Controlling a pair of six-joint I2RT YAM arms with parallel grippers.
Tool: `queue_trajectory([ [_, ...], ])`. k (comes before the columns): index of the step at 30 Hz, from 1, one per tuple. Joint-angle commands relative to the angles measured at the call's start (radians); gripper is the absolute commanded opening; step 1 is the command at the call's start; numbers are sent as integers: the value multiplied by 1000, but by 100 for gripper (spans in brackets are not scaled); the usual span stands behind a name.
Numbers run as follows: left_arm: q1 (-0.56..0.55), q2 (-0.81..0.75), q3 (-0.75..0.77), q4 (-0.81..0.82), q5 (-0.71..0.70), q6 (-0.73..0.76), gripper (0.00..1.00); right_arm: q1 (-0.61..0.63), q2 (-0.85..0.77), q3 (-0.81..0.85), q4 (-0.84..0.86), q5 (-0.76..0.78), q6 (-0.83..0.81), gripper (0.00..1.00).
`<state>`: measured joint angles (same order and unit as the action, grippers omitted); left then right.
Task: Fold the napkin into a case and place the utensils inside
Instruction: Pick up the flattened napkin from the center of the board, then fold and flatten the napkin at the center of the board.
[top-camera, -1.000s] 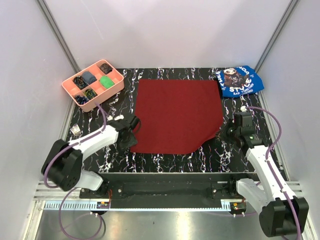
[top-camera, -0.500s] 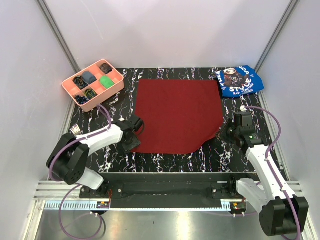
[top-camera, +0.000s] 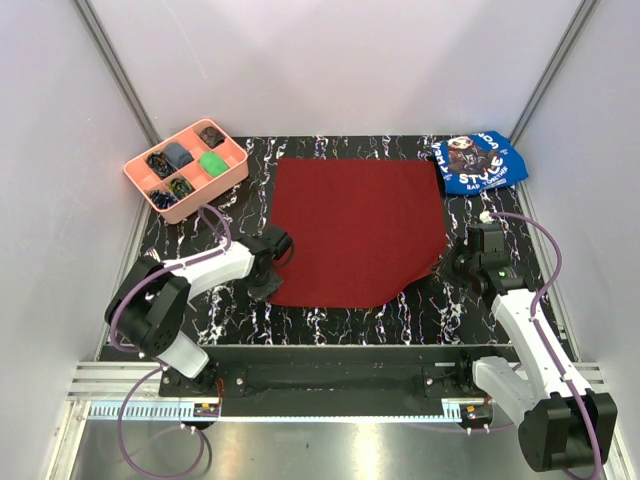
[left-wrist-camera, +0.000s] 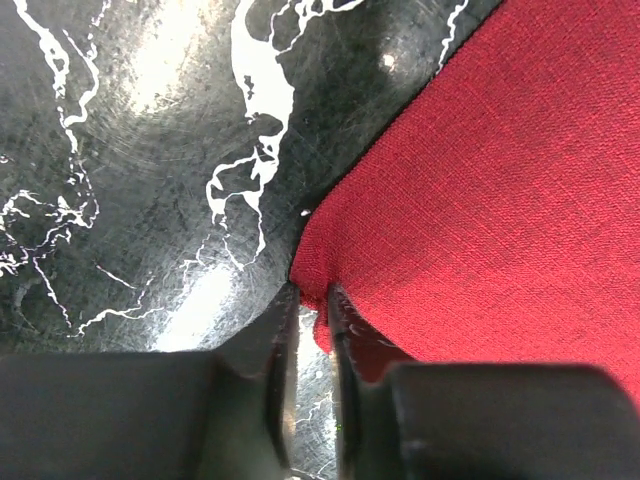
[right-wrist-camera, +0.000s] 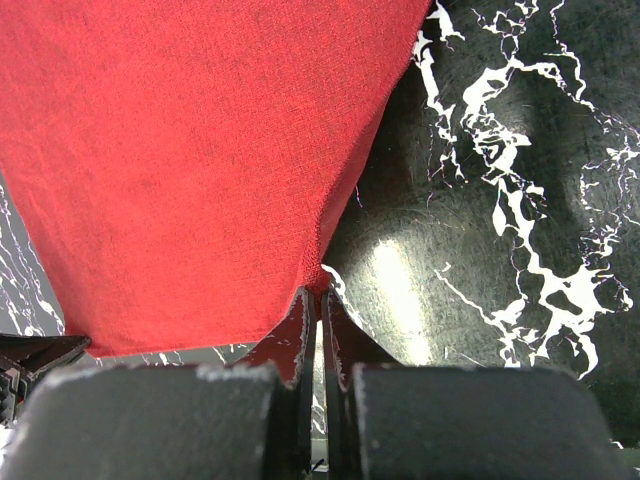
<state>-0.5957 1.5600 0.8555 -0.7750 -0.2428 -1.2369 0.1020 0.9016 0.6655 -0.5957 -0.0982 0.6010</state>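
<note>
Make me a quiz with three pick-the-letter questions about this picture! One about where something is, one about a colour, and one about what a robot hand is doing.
1. Where is the pink tray? A back left; B back right; C front middle.
2. What colour is the napkin? A blue; B dark red; C green.
3. What is the right hand doing? A standing wide open; B pinching a napkin corner; C lifting the tray.

Answers: 1 A, it sits by the far left wall. 2 B, the big flat cloth is dark red. 3 B, it is shut on the near right corner.
</note>
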Motion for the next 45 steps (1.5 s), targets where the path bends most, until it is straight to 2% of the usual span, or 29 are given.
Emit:
queue_trajectory([
  [1,-1,43,-59,65,-47,-6,8,1,-7,5,27,0,-3,0],
  [2,-1,31,-52,65,-70,8,0,1,-7,0,25,3,-3,0],
  [5,-6,-58,-46,65,-113,72,0,1,-27,9,13,5,-1,0],
  [8,-27,-213,-46,71,-133,166,0,1,-108,31,-12,6,14,0],
  [12,-79,-506,-58,98,-90,321,0,-1,-287,37,-30,-35,80,0],
  [18,-93,-908,-122,83,22,367,0,-1,-438,75,-149,-130,100,0],
  [21,-92,-1066,-125,56,39,398,0,-1,-509,149,-225,-135,77,0],
  [26,-90,-1254,32,57,59,473,0,1,-590,374,-274,-164,-9,0],
  [31,-90,-1253,337,75,76,623,0,1,-639,589,-231,-158,-86,0],
  [34,-90,-1207,449,132,118,678,0,1,-647,655,-161,-163,-96,0],
  [38,-92,-1108,485,235,114,697,0,1,-587,683,-75,-120,-89,0],
  [42,-92,-965,484,252,8,688,0,1,-450,677,-50,-48,-83,0],
  [45,-90,-826,496,209,-162,646,0,1,-307,639,-26,-9,-89,0],
])
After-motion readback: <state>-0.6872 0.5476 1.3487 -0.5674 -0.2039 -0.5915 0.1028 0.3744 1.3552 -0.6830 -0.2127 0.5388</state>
